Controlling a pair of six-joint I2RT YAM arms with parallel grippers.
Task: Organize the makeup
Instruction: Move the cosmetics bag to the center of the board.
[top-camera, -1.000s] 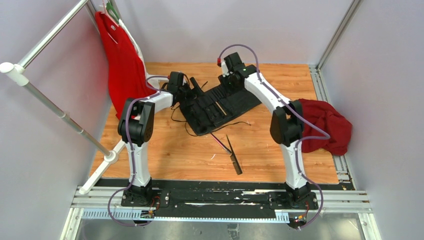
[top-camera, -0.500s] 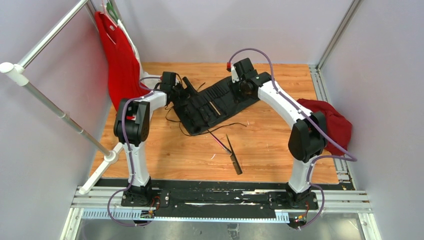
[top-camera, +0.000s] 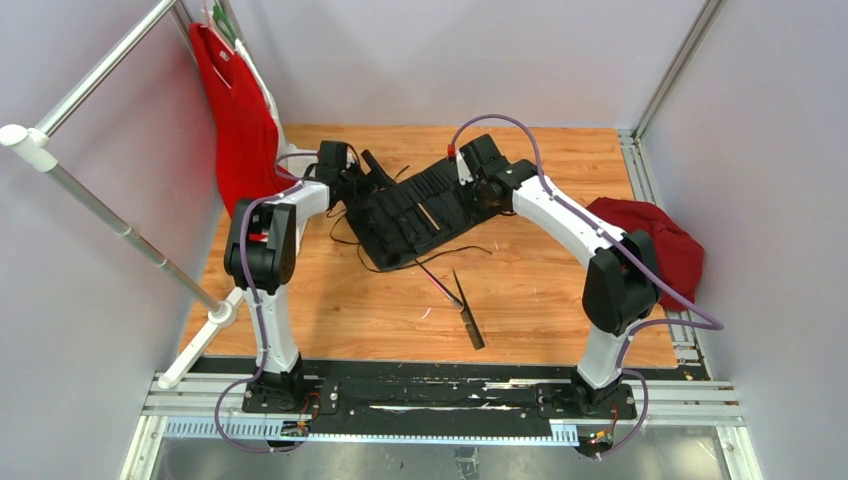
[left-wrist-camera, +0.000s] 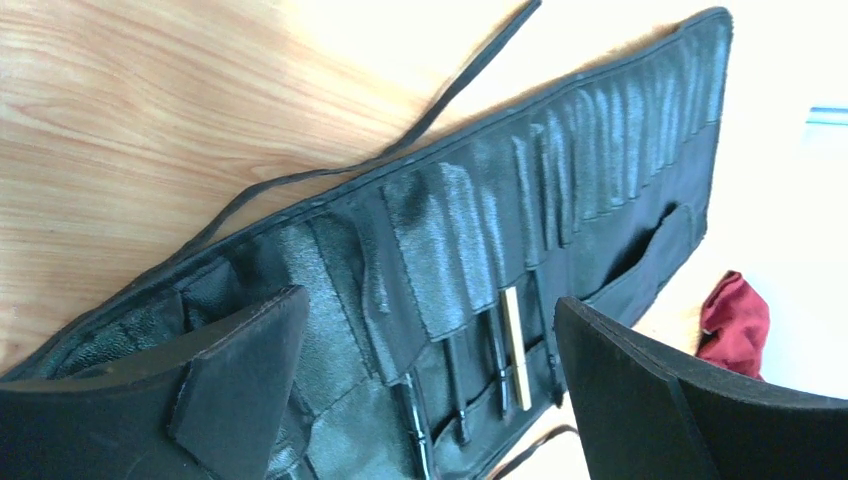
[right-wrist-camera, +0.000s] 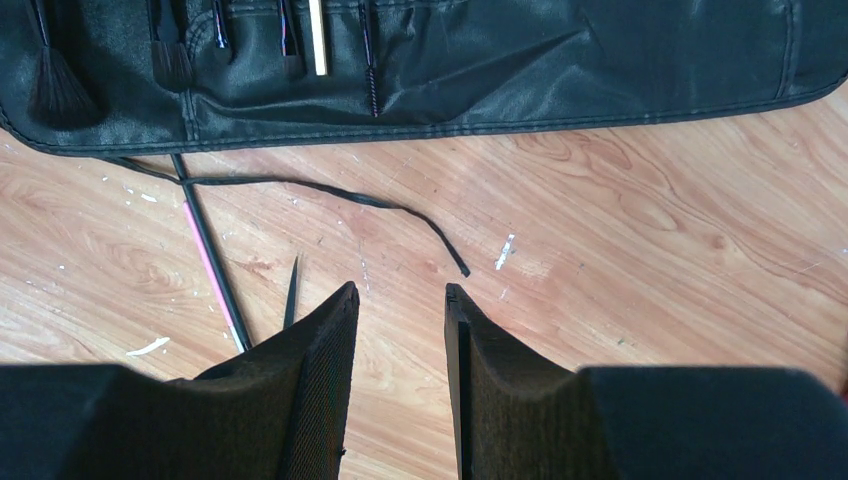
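The makeup brushes are in two places. Two lie loose on the wood in front of the black slotted roll (top-camera: 415, 212): a pink brush and a black brush, beside a dark pointed-tail comb. Others sit in the roll's pockets, among them a tan-shafted brush (left-wrist-camera: 515, 345) and a black brush (left-wrist-camera: 455, 385). My left gripper (left-wrist-camera: 430, 300) hangs wide open over the roll's left end (top-camera: 352, 188), with nothing between its fingers. My right gripper (right-wrist-camera: 400, 287) stands part open and empty above bare wood, just in front of the roll (right-wrist-camera: 500, 60).
The roll's thin black cords (right-wrist-camera: 330, 190) trail over the wood towards the loose brushes. A dark red cloth (top-camera: 655, 245) lies at the right edge of the table. A red garment (top-camera: 235, 115) hangs on the white rack (top-camera: 120, 225) at the left.
My right arm has swung out to the right at the elbow, and its gripper has moved forward towards the roll's front edge. The left gripper and the roll's left end shifted slightly left.
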